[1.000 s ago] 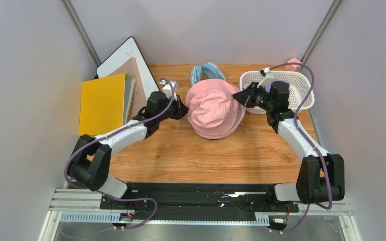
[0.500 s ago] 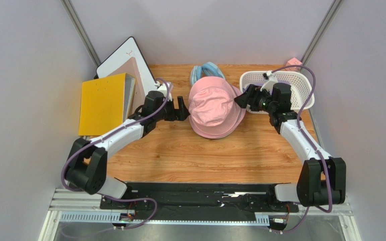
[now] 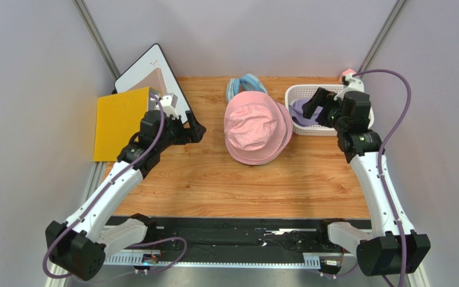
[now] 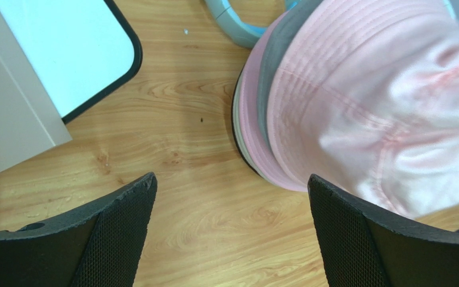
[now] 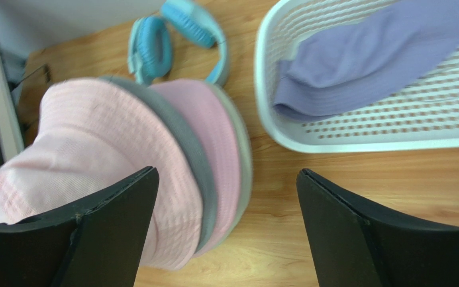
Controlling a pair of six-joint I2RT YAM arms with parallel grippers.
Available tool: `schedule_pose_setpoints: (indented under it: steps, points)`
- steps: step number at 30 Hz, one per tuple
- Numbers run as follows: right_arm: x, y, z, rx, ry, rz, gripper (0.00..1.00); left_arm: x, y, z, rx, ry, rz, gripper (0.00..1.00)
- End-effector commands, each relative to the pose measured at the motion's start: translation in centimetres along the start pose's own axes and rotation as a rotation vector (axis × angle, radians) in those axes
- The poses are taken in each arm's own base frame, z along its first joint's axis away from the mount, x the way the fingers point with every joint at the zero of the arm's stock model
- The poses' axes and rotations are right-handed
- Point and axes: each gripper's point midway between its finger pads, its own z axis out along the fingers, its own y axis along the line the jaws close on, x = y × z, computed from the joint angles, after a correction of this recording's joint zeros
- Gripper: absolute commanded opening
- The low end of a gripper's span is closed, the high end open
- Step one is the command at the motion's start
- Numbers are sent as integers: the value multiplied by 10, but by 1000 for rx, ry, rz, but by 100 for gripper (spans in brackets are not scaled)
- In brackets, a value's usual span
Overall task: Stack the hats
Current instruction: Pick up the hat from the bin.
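Observation:
A pink hat (image 3: 256,128) lies crown-up on top of a pile of hats in the middle of the table. In the right wrist view a grey brim (image 5: 197,156) and another pink brim (image 5: 223,134) show under the pink hat (image 5: 88,149). A lavender hat (image 5: 369,60) lies in the white basket (image 5: 263,78). My left gripper (image 3: 191,127) is open and empty, left of the pile and apart from it; the left wrist view has the pink hat (image 4: 363,101) ahead of the left gripper (image 4: 232,179). My right gripper (image 3: 311,109) is open and empty over the basket's (image 3: 301,130) left end.
Light blue headphones (image 3: 245,86) lie behind the pile. A yellow folder (image 3: 121,122) and a white board (image 3: 151,72) lean at the back left, close to the left arm. A small pink object (image 3: 348,75) sits at the back right corner.
Both grippers let go of the pink hat's brim and opened. The left arm drew back to the left, the right arm back toward the basket. The hat stays on the pile.

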Motion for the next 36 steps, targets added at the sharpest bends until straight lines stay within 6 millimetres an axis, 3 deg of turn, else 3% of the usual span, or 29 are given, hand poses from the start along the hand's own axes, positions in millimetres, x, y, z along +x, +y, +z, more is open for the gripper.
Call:
schedule_pose_setpoints:
  steps: [1, 4, 5, 9, 13, 14, 16, 18, 19, 26, 32, 36]
  points:
    - [-37, -50, -27, 337, -109, 0, 91, -35, -27, -52, 66, -65, 1, 99]
    - [-44, -60, -11, 411, -89, 7, 87, -44, -47, -80, 158, -63, 49, 99]
    - [-51, -59, -6, 417, -96, 14, 85, -57, -53, -91, 167, -86, 75, 99]
    - [-32, -73, 44, 478, -40, 97, 78, -57, -33, -106, 76, -98, 182, 99]
    - [-16, -67, 83, 512, -94, 125, 78, -44, -25, -102, 66, -97, 191, 99]
    - [-23, -68, 88, 530, -135, 142, 78, -39, -24, -99, 68, -84, 190, 99]
    - [-12, -77, 108, 573, -130, 165, 78, -35, -26, -97, 90, -66, 186, 99]
    - [-15, -87, 117, 632, -153, 172, 77, -31, -31, -95, 120, -51, 187, 100]
    - [-5, -94, 128, 662, -138, 184, 77, -28, -31, -94, 126, -41, 185, 100]
    - [10, -119, 149, 774, -213, 262, 76, -18, -32, -92, 151, -10, 187, 99]
    - [9, -123, 173, 806, -253, 291, 74, -20, -29, -96, 139, -36, 191, 99]
    - [21, -133, 190, 854, -257, 306, 73, -17, -29, -95, 143, -25, 192, 99]
